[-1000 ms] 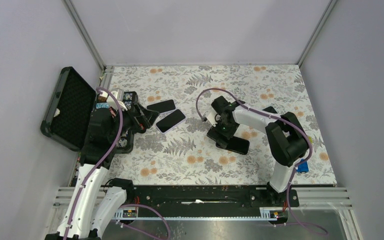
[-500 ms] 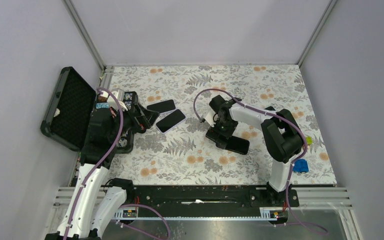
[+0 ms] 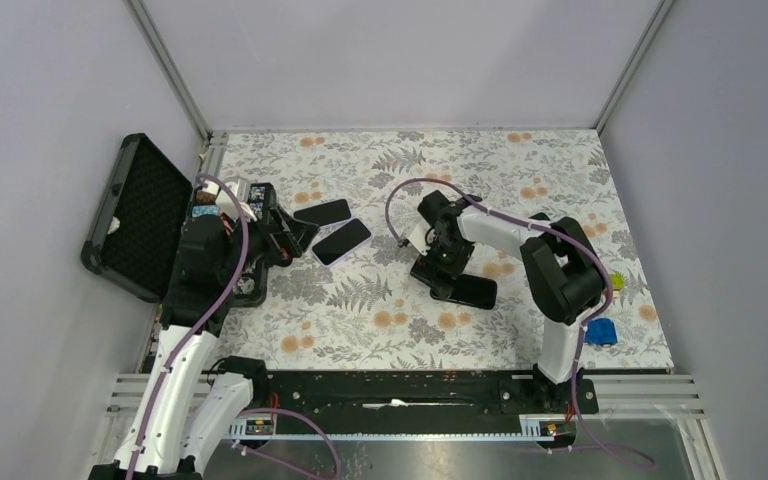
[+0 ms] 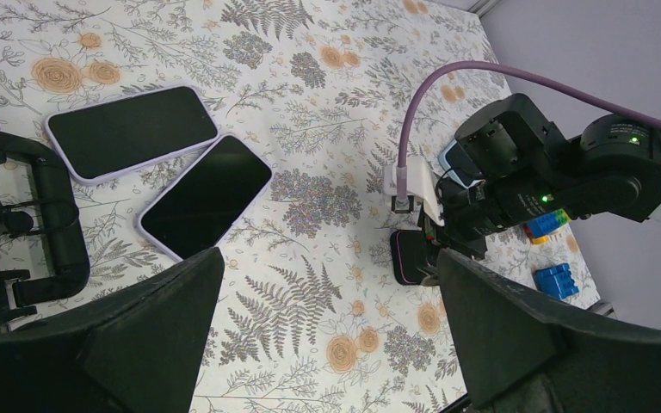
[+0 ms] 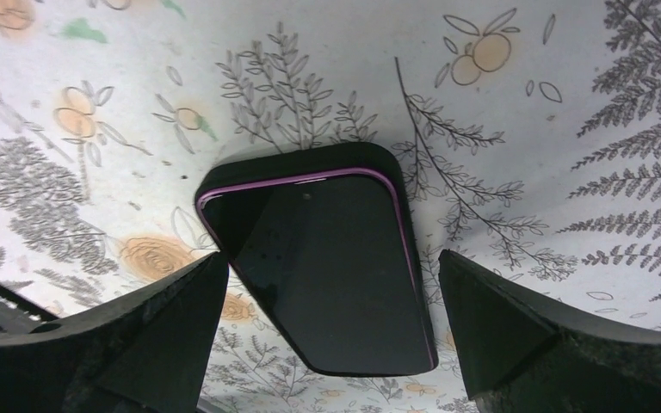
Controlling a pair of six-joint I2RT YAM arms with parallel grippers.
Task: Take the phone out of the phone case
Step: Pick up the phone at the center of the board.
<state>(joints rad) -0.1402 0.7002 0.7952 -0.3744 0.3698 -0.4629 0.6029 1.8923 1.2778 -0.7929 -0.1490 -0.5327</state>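
Below right pincer (image 5: pixel 329 258), phone (image 5: pixel 336 284) fills black case (image 5: pixel 301 162).

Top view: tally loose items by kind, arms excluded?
Phones: 4
Toy blocks: 2
Black carry case: 1
Total: 7

High overhead view plus two close wrist views, common tabletop (image 3: pixel 360 330)

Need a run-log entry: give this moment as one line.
right gripper: open, above cased phone | left gripper: open, holding nothing
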